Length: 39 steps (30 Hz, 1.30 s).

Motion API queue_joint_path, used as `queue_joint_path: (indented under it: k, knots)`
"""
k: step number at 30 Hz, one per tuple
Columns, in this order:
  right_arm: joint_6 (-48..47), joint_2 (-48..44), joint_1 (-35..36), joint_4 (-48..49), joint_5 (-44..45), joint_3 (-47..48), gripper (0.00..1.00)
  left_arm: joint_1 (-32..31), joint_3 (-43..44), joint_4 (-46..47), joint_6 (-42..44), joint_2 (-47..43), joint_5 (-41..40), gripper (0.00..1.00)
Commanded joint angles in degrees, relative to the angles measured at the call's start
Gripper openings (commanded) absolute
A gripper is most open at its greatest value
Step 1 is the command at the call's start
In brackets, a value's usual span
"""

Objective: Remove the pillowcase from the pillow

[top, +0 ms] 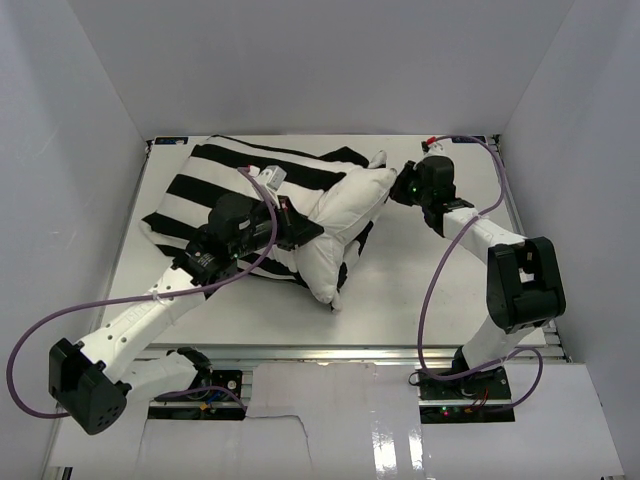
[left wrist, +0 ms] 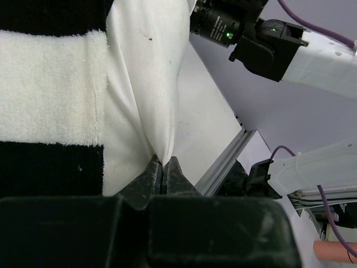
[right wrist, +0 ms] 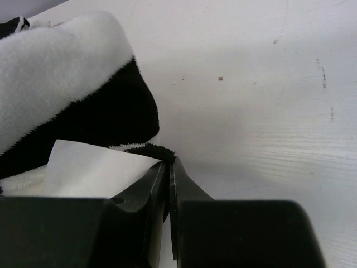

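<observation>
Now clamped tight, left gripper [left wrist: 163,167] on a fold of the pillow [left wrist: 150,72], right gripper [right wrist: 167,164] on the pillowcase [right wrist: 111,111] hem beyond, pillow's long axis running between them.

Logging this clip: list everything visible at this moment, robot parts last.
pillow: one, off-white, table centre, partly out of its cover
pillowcase: one, black-and-white striped, left and centre of table, bunched around the pillow
table: one, white, under everything
cables: two, purple, one looping beside each arm
left gripper: one, black, shut on pillow fabric
right gripper: one, black, shut on the pillowcase edge
</observation>
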Motion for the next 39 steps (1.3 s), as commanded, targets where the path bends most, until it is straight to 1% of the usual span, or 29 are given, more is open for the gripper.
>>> queue_joint_path:
  k: [1, 2, 4, 5, 6, 7, 8, 9, 10, 13, 15, 16, 18, 19, 20, 22, 23, 27, 30, 32, 33, 35, 39]
  knots:
    - [0.0, 0.6, -2.3, 5.7, -0.6, 2.0, 0.08, -0.1, 3.0, 4.4, -0.5, -2.5, 3.3, 0.0]
    - [0.0, 0.4, -2.2, 6.4, -3.1, 1.6, 0.08, -0.1, 3.4, 4.5, -0.5, -1.8, 0.8, 0.0]
    - [-0.8, -0.1, -2.2, 7.3, -6.3, 0.6, 0.08, -0.1, 4.1, 5.7, -1.1, 0.4, -1.2, 0.0]
    - [-1.4, -0.5, -2.2, 6.7, -8.6, 0.6, 0.16, -0.1, 4.1, 5.9, -1.3, 1.1, -1.8, 0.0]
    - [-2.8, -1.1, -2.3, 5.7, -9.0, 0.7, 0.3, -0.1, 4.3, 8.5, -1.5, 2.0, -2.9, 0.0]
    - [-3.2, -2.9, -2.6, 3.1, -9.5, 0.7, 0.57, -0.1, 5.0, 8.7, -1.6, 3.7, -3.4, 0.0]
    - [-3.5, -3.9, -2.9, 2.2, -10.5, 0.6, 0.66, -0.1, 5.7, 9.0, -1.4, 4.7, -3.8, 0.0]
    - [-4.0, -6.0, -3.7, 1.5, -11.6, 0.6, 0.73, -0.1, 6.5, 8.7, -1.3, 5.7, -5.2, 0.0]
    - [-4.1, -7.1, -4.3, -1.1, -12.9, 0.7, 0.83, -0.1, 7.4, 8.6, -1.0, 7.7, -5.9, 0.0]
    - [-4.3, -11.7, -6.3, -5.4, -13.7, 0.1, 0.95, 0.0, 11.5, 8.0, -0.1, 10.3, -7.3, 0.0]
    - [-4.1, -14.7, -7.7, -7.5, -15.9, -0.8, 0.98, 0.1, 14.9, 6.7, 0.4, 12.9, -8.2, 0.0]
    - [-2.8, -15.8, -7.9, -7.3, -17.9, -1.6, 0.98, 0.0, 16.0, 6.7, 0.6, 13.7, -9.2, 0.0]
    - [-0.9, -19.0, -7.8, -3.8, -21.2, -5.8, 0.96, 0.1, 18.0, 6.7, 0.9, 15.6, -10.4, 0.0]
    - [2.6, -20.0, -7.8, -2.0, -23.2, -7.3, 0.92, 0.2, 18.2, 6.7, 0.9, 16.2, -11.0, 0.0]
    - [4.4, -20.9, -7.6, 3.1, -26.8, -11.2, 0.9, 0.2, 18.5, 6.7, 0.6, 17.2, -11.2, 0.0]
    - [8.1, -23.5, -6.5, 7.8, -28.7, -14.6, 0.9, 0.2, 18.4, 8.3, -0.6, 18.3, -11.1, 0.0]
    - [10.2, -24.5, -4.7, 10.8, -28.5, -16.6, 0.9, 0.2, 18.2, 10.0, -1.2, 19.7, -10.2, 0.0]
    - [11.5, -24.5, 0.0, 10.2, -25.3, -15.7, 0.9, 0.2, 19.0, 13.4, -4.1, 24.5, -7.0, 0.0]
    - [13.6, -25.6, 2.9, 13.2, -23.3, -17.5, 0.9, 0.2, 20.1, 14.1, -5.6, 27.2, -4.6, 0.0]
    - [12.7, -26.2, 5.3, 13.6, -20.0, -18.0, 0.9, 0.2, 21.0, 14.3, -6.0, 29.1, -5.2, 0.0]
    - [10.6, -26.2, 7.8, 13.0, -18.8, -17.9, 0.9, 0.2, 21.2, 14.4, -6.1, 29.5, -5.7, 0.0]
    - [9.0, -25.9, 10.3, 11.6, -15.6, -18.2, 0.9, 0.2, 22.3, 14.4, -6.3, 30.6, -5.9, 0.0]
    - [7.6, -25.1, 11.9, 13.7, -12.7, -21.2, 0.9, 0.1, 23.3, 14.4, -7.0, 31.4, -5.2, 0.0]
